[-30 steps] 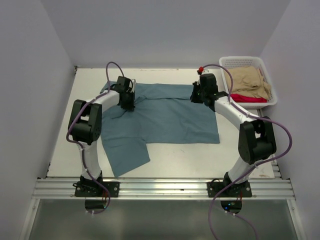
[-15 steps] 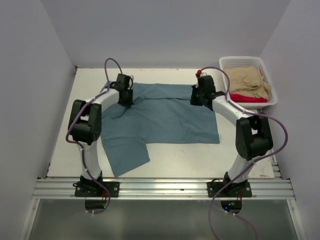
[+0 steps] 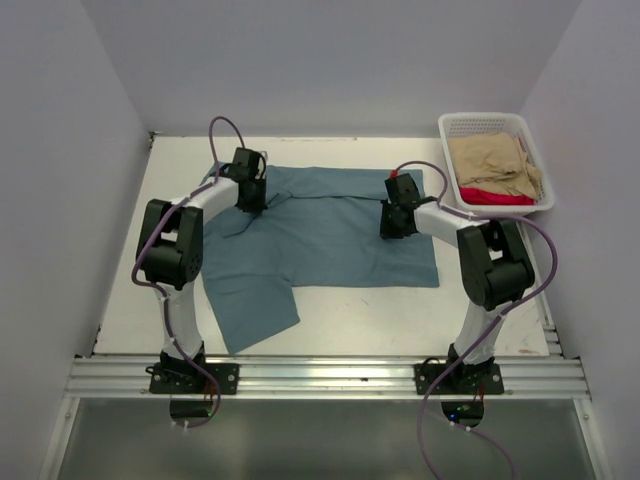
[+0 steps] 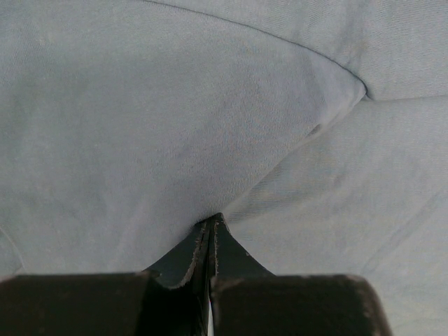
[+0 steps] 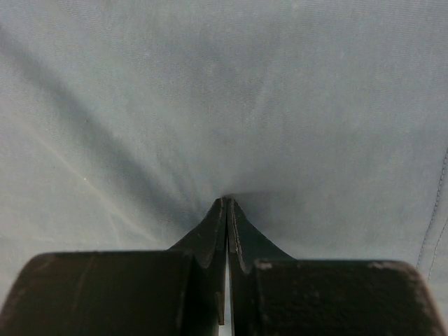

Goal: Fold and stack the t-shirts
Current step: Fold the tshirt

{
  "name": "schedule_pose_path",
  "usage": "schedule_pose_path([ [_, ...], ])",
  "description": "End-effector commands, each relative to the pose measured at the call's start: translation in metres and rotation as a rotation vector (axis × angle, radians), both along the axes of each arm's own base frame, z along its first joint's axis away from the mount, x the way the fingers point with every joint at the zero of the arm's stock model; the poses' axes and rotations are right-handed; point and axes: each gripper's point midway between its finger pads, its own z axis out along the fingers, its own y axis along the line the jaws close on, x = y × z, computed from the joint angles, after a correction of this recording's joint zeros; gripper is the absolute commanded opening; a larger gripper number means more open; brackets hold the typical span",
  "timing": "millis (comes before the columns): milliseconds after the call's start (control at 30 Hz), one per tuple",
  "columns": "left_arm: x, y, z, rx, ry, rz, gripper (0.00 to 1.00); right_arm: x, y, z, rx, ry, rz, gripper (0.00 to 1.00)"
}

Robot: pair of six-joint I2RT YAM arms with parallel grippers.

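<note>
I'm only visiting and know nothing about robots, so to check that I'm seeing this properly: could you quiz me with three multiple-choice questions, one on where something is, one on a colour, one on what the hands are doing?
1. Where is the white basket?
A. At the far right corner of the table
B. At the near left corner
C. Between the arm bases

2. What colour is the spread-out t-shirt?
A. Red
B. Blue-grey
C. Yellow

3. What are the left hand and right hand doing?
A. Both hang wide open
B. Both are shut on the t-shirt
C. One grips the basket

Answers:
1 A: the top view shows it at the far right.
2 B: the cloth looks blue-grey in all three views.
3 B: each wrist view shows the hand closed, with cloth puckered at its tip.
</note>
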Motion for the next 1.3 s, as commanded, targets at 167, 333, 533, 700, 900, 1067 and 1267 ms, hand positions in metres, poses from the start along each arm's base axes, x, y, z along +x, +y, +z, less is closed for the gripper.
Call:
schedule_pose_path([
  [167,0.013,0.004,0.021,0.009,-0.073,0.036,0.0,-0.035,-0.018,-0.021,-0.076,0.091,-0.044,0.0],
  [333,0.019,0.01,0.03,0.03,-0.101,0.055,0.0,-0.059,-0.029,-0.031,-0.106,0.126,-0.048,0.0],
  [533,0.031,0.011,0.047,0.046,-0.147,0.06,0.0,-0.071,-0.035,-0.036,-0.123,0.14,-0.043,0.0],
  [700,0.042,0.018,0.052,0.062,-0.163,0.069,0.0,-0.075,-0.037,-0.038,-0.129,0.148,-0.043,0.0],
  [900,0.064,0.023,0.048,0.049,-0.171,0.071,0.0,-0.077,-0.04,-0.036,-0.143,0.15,-0.042,0.0],
  [1067,0.07,0.03,0.03,0.034,-0.141,0.083,0.0,-0.077,-0.041,-0.034,-0.143,0.147,-0.044,0.0],
  [1267,0.054,-0.002,0.071,-0.085,-0.223,-0.06,0.0,-0.077,-0.041,-0.036,-0.144,0.149,-0.045,0.0],
])
